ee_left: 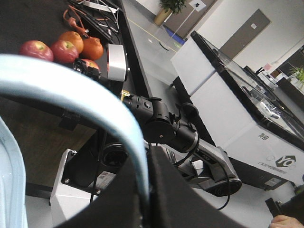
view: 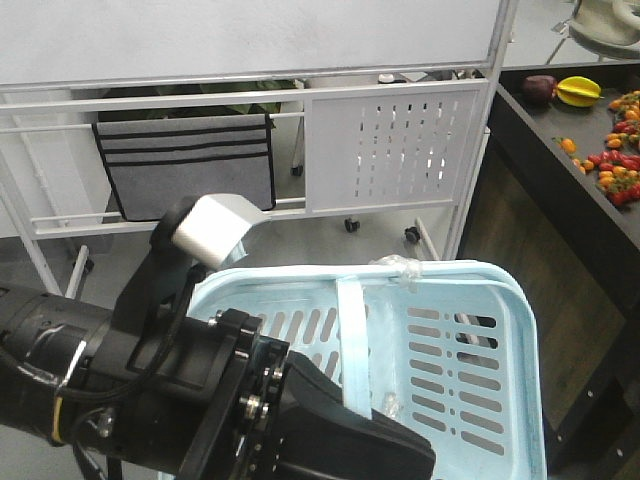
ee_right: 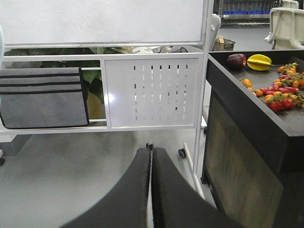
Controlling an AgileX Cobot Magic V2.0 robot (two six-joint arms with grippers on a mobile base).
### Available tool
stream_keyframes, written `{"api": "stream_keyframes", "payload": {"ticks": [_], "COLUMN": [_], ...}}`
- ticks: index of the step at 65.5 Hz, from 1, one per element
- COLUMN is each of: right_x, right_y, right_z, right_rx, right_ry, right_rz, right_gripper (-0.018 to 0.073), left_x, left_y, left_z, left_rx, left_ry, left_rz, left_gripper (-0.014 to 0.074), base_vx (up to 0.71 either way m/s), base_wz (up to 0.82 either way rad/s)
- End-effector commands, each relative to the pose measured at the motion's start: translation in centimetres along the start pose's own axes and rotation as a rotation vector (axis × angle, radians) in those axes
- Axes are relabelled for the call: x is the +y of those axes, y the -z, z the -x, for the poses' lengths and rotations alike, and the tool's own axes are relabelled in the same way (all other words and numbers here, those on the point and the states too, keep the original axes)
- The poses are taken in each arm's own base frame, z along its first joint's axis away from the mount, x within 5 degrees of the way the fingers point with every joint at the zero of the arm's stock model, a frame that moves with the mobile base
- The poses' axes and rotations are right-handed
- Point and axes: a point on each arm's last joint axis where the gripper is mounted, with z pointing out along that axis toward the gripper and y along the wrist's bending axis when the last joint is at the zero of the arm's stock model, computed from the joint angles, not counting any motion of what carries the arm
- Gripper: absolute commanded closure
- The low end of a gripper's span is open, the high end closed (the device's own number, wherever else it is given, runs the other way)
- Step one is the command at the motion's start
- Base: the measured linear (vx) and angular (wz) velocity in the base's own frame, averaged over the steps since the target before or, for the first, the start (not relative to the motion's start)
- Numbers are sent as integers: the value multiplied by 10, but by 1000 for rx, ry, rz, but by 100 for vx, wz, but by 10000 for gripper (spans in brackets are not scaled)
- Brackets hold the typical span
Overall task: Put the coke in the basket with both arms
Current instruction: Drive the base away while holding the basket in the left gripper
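Note:
No coke shows in any view. The light blue plastic basket [view: 520,330] hangs in front of me, lifted by its handle [view: 353,335]. My left gripper [view: 352,412] is shut on that handle; in the left wrist view the pale blue handle [ee_left: 71,85] arcs down into the closed black jaws of the left gripper [ee_left: 147,159]. My right gripper [ee_right: 151,152] is shut with nothing between its pads, held over the grey floor. The right arm [ee_left: 166,126] shows in the left wrist view, beyond the handle.
A white wheeled rack with a perforated panel [view: 390,145] and a grey fabric pouch [view: 185,165] stands ahead. A black table [view: 560,190] with small fruit [view: 615,165] is at the right. Apples and oranges [ee_left: 61,45] lie on another black table.

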Motion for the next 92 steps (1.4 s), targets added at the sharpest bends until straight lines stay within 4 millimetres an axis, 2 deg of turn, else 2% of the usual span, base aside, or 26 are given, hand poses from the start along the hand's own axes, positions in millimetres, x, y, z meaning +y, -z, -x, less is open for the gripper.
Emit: {"api": "stream_keyframes", "payload": {"ticks": [1,40,92], "right_x": [0,0,0], "right_y": [1,1,1], "right_z": [4,4,4], "right_rx": [-81,-81,-81], "right_ry": [16,16,16], "right_rz": [0,0,0], "right_gripper": [564,564,564], "left_x": [-18,-18,-18], "left_y": [5,5,5], "left_z": [12,12,12], "left_rx": [-79,-79,-79], "left_ry": [-15,-15,-15], "left_rz": [-63,-63,-63], "left_gripper": [603,603,603], "base_vx": [25,27,22], "base_wz": [4,22,52]}}
